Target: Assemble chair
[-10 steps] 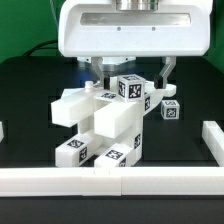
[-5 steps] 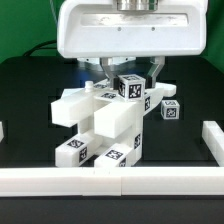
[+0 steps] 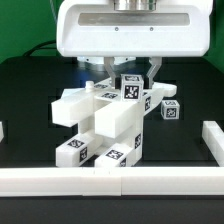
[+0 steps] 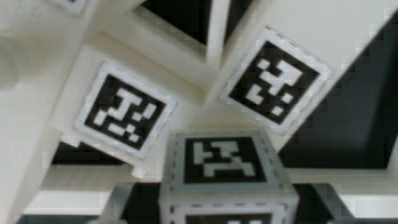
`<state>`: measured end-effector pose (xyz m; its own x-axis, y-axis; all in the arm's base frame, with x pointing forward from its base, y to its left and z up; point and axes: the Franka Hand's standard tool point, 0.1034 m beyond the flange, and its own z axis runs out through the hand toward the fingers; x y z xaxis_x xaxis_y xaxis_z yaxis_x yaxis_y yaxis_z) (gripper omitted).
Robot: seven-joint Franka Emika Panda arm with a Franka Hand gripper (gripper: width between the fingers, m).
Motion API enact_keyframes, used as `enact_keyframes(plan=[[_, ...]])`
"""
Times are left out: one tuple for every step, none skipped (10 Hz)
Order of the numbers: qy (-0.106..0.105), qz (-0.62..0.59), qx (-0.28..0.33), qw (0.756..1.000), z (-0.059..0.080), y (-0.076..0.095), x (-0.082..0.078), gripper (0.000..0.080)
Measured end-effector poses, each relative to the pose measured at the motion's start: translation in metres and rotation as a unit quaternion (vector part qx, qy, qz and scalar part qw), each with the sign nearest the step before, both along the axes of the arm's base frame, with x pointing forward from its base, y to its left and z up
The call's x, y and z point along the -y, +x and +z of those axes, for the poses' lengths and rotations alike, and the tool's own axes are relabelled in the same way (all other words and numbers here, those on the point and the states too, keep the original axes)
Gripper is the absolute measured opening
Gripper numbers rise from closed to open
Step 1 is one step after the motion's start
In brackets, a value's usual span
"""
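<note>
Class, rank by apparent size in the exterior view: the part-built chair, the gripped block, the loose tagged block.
1. part-built chair
2. gripped block
3. loose tagged block, which looks only slightly smaller; 2 and 3 are too close to rank firmly.

one part-built chair [image 3: 100,125], one loose block [image 3: 169,109], one gripped block.

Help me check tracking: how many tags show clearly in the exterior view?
About a dozen: two on the upper block, two on the small block, four on the front ends, the rest on the chair body. Others may be hidden.

Clustered white tagged chair parts [image 3: 105,120]
</note>
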<state>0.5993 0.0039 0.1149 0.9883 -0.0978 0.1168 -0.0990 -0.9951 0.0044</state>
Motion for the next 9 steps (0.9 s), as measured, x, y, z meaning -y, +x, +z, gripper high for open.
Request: enact_keyframes(plan=[[0.005,-0.04,0.001,0.999,0.0,0.0,-0.0001,0.0285],[0.009,-0.075,0.001,0.997,0.0,0.0,-0.0001,0.0285],[0.013,-0.105,0.002,0.994,0.0,0.0,-0.0005,0.0287],[0.018,-0.143,0.002,0.99,0.0,0.0,-0.0008,0.0287],[0.023,-0.178,0.003,0.984,0.0,0.0,-0.0011,0.0287],[0.029,-0.215,0.003,0.976,0.0,0.0,-0.0017,0.0287],[0.031,-0.229,0.003,0.973,0.0,0.0,-0.0017,0.0287],[0.039,-0.271,0.003,0.962,0.0,0.0001,-0.0026,0.0287],[0.048,-0.32,0.003,0.946,0.0001,0.0002,-0.0039,0.0287]])
